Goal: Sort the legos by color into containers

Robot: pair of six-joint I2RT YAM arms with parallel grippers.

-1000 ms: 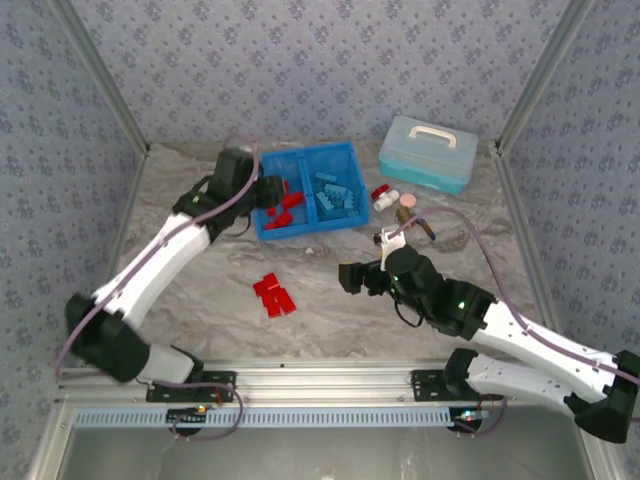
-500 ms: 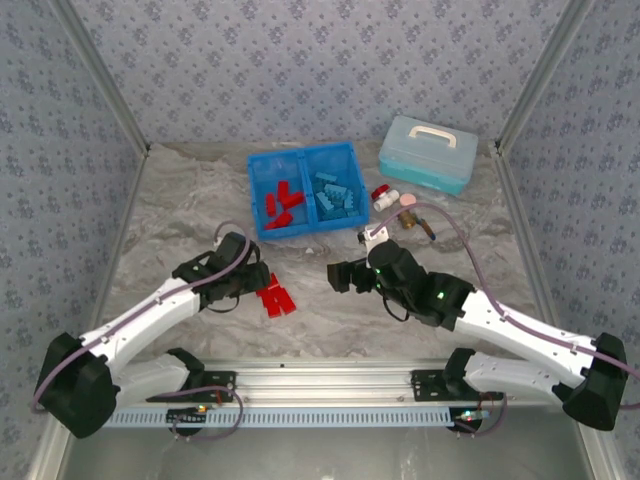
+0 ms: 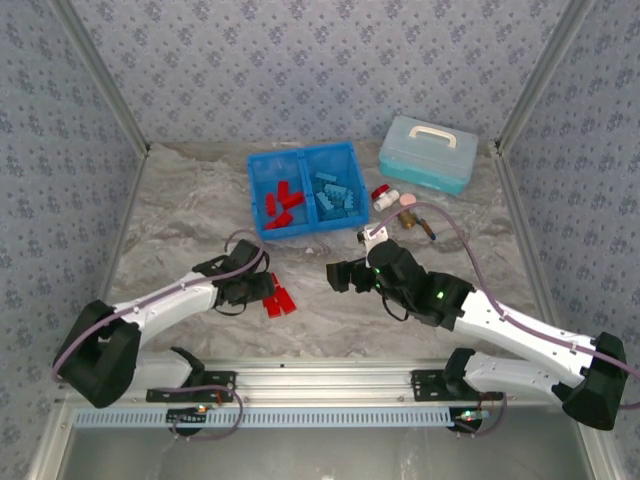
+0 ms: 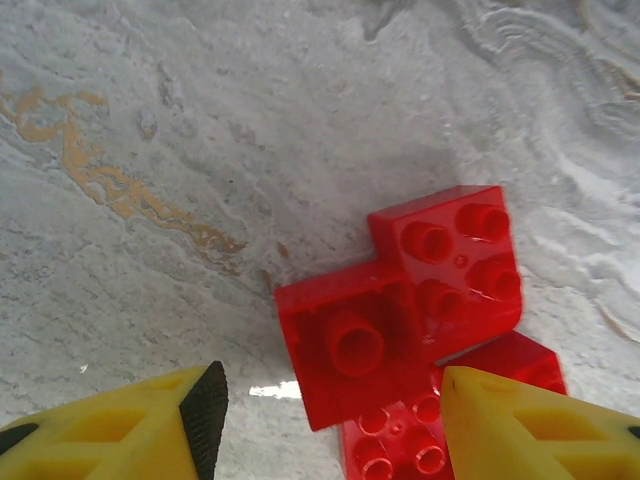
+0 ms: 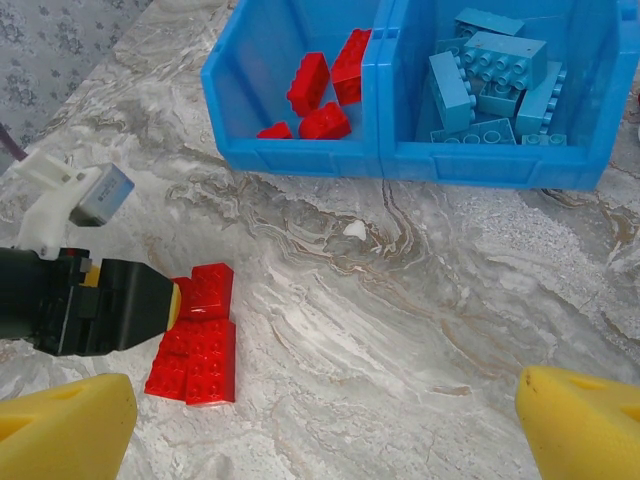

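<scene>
1. Legos [image 4: 400, 300], red, lie bunched on my desk [image 3: 180, 220] at 7 o'clock from the bin [image 3: 310, 229].
2. Left tool [image 3: 258, 290] open right at them; right tool [image 3: 338, 275] open, empty.
3. I might pinch two and drop one.

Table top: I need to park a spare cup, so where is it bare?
Bare marble lies left of the blue bin, and in the strip between the bin's front and the right gripper. Crowded: the loose red legos at the left gripper, and the small bottles beside the teal case.
</scene>
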